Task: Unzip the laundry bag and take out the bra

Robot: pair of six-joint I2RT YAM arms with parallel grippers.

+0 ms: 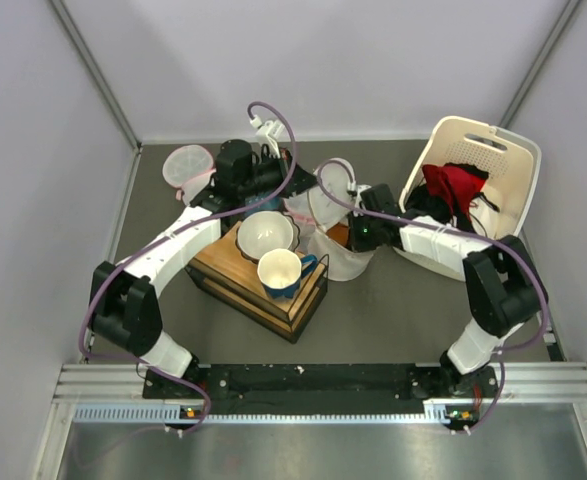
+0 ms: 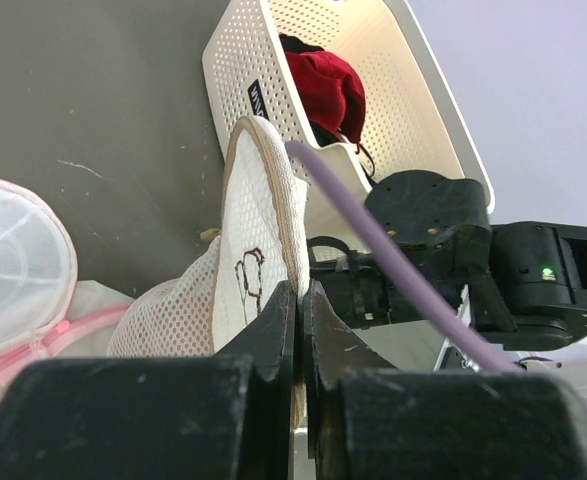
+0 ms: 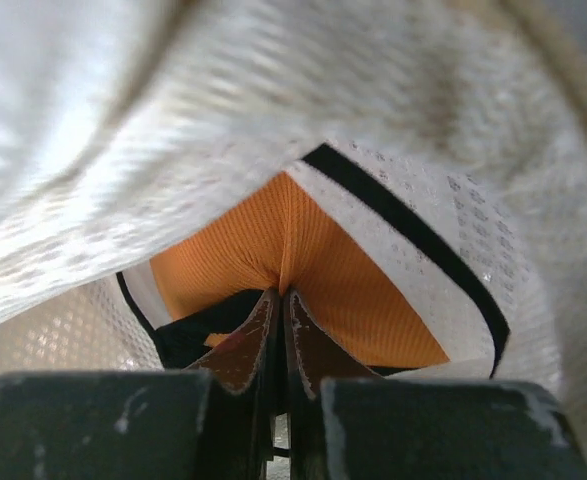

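Pink-trimmed bag [image 1: 186, 165]: it lies near the far left corner of the desk, apart from my work.
Left tool [image 2: 298, 290]: I have it clamped on the piped rim of one round end of the laundry bag [image 2: 258, 220], holding that end upright.
Laundry bag: it sits mid-desk toward the far edge, between both tools and just beyond the wooden tray [image 1: 223, 262]. I judge it light, limp mesh that folds and drags. The stitched rim looks like the firmest hold.
Right tool [image 3: 281, 295]: it is pinched on orange fabric [image 3: 303, 250] with black edging, inside the mesh. I cannot tell what garment this is, and I see no zipper.
Orange piece [image 2: 323, 85]: it has black edging and lies inside the laundry bag. I expect it to be soft and light, perhaps with straps that could snag, so I would take it by the bunched fabric.
Desk [image 1: 393, 320]: dark grey and matt, crowded in the middle by the tray.
Room: pale walls close in on three sides, so the arms have little space to swing.
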